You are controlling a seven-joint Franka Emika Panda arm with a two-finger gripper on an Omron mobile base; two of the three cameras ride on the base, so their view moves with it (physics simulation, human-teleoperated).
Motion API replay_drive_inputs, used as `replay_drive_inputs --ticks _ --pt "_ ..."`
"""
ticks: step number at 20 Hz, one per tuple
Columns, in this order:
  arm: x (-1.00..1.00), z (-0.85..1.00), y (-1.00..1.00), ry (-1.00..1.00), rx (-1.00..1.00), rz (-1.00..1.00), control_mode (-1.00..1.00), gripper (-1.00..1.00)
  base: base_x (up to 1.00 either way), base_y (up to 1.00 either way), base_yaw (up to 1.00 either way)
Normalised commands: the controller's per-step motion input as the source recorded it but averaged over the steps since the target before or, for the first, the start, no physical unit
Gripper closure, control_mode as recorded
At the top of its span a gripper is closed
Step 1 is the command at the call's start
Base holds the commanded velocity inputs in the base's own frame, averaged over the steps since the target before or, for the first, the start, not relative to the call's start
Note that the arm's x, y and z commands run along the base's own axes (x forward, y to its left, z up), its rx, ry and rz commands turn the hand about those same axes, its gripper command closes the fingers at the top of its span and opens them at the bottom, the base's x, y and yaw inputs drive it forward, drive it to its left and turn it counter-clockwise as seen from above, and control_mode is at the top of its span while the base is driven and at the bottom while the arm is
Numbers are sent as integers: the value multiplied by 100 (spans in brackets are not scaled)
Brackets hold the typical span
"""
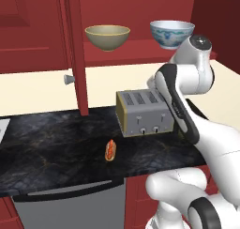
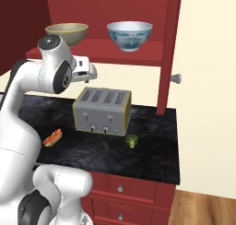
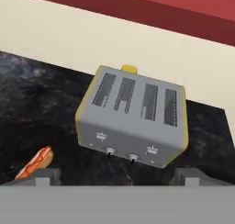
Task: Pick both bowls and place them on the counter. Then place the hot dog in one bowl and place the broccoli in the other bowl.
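Note:
The olive-tan bowl (image 1: 107, 37) (image 2: 67, 33) and the white blue-patterned bowl (image 1: 171, 34) (image 2: 130, 35) stand upright side by side on the red shelf (image 1: 133, 57). On the black counter (image 1: 47, 148) (image 2: 154, 148) lies the hot dog (image 1: 110, 149) (image 2: 53, 137) (image 3: 36, 162), in front of the toaster and to its left. The broccoli (image 2: 132, 140) lies by the toaster's front right corner. My gripper (image 3: 118, 176) (image 2: 89, 71) hangs above the toaster, below shelf level, open and empty, its fingertips (image 3: 43, 175) wide apart.
A grey four-slot toaster (image 1: 143, 113) (image 2: 103, 111) (image 3: 135, 117) stands mid-counter under the hand. Open red cabinet doors (image 1: 77, 49) (image 2: 168, 49) flank the shelf on either side. The counter ends at the right near the broccoli.

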Motion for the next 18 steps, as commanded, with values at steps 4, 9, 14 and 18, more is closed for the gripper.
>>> replay_drive_inputs --ticks 4,9,14,18 --pt "-1 62 -5 -36 -12 6 -100 -100 0 0 0" --pt "5 69 0 -28 -16 0 -100 -100 0 0 0" --pt "18 56 0 -19 -25 0 -100 -100 0 0 0" --pt "14 51 -1 -11 -23 0 -100 -100 0 0 0"
